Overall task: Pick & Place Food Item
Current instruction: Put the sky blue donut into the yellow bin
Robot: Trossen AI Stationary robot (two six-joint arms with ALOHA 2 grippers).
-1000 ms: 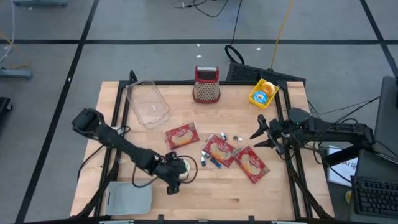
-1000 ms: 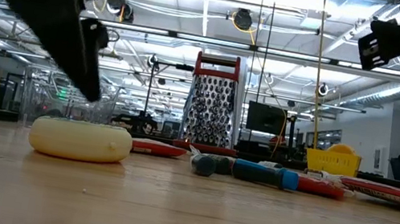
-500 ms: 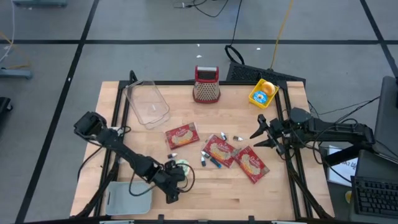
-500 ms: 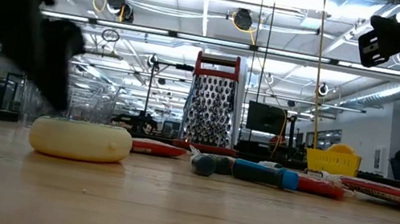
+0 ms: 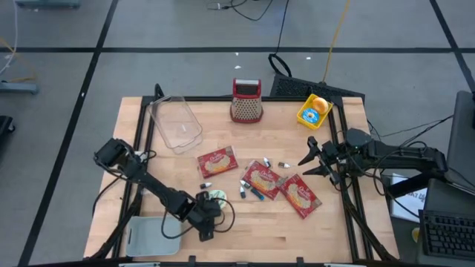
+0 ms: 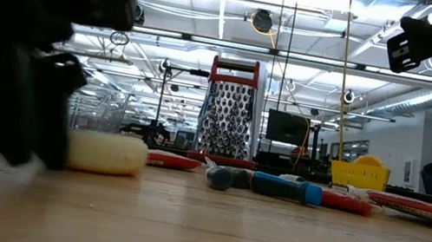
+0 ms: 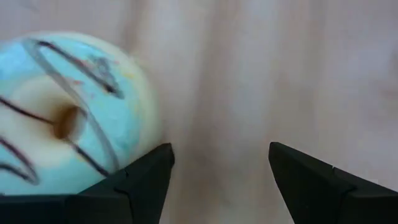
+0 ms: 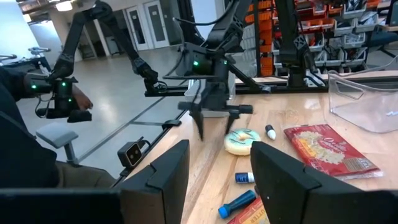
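Note:
The food item is a donut with pale blue icing and dark stripes [image 5: 216, 196], lying flat on the wooden table, left of centre near the front. My left gripper [image 5: 205, 225] is open, points steeply down, and is low over the table just on the donut's near-left side. In the left wrist view the donut [image 7: 62, 112] lies beside one finger, and bare wood shows between the fingers [image 7: 221, 168]. The low view has the gripper [image 6: 30, 125] partly in front of the donut [image 6: 109, 154]. My right gripper [image 5: 308, 160] waits open and level at the table's right edge.
Three red snack packets [image 5: 217, 162] [image 5: 261, 180] [image 5: 300, 194] and markers [image 5: 251, 191] lie mid-table. A grater [image 5: 246, 100], a clear container [image 5: 176, 122] and a yellow item [image 5: 313, 110] stand along the far edge. A grey tray [image 5: 152, 236] sits at the near left corner.
My left gripper has come down and toward the table's near edge, from above the donut to low beside it, staying open. The donut lies where it was.

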